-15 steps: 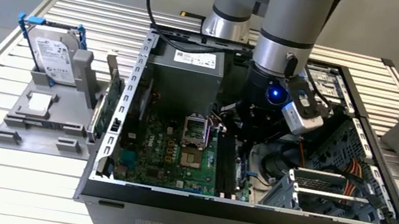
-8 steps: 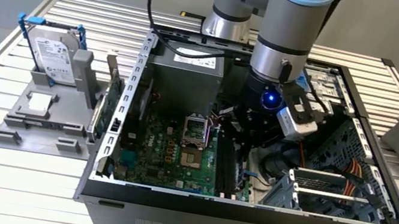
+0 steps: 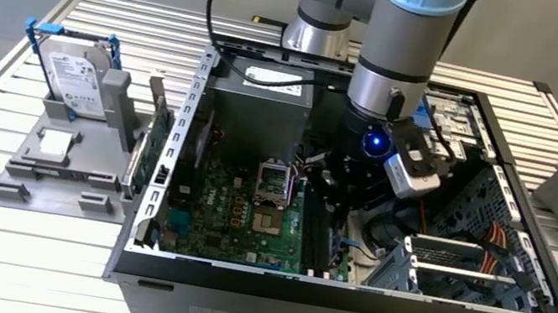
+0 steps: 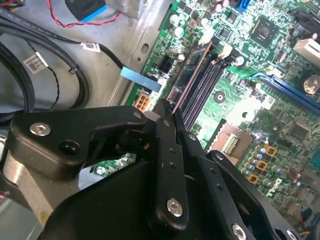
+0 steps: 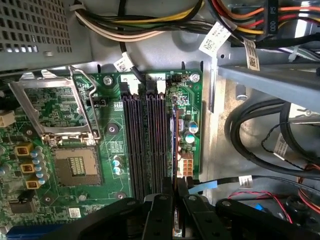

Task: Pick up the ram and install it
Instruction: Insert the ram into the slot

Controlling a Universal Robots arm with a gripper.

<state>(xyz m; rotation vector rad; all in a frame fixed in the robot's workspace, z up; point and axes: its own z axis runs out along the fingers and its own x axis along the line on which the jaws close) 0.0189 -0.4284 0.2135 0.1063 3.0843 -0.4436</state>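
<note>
Down inside the open computer case [image 3: 156, 178] the gripper [image 5: 175, 187] is clamped on the memory stick [image 5: 174, 150] — fingers pinched flat against its two faces, the stick standing on edge between them. In both wrist views its long axis runs parallel to the memory slots [image 5: 145, 145] on the motherboard [image 5: 65, 165], right over the outermost slot, the one nearest the board's edge. Whether it is seated or just resting on the slot — I can't tell.

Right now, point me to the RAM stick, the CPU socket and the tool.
RAM stick [image 5: 174, 150], first wrist view, thin top edge above the slots.
CPU socket [image 5: 76, 166], first wrist view, centre of contact pad.
Tool [image 5: 174, 200], first wrist view, between fingertips gripping the stick.
</note>
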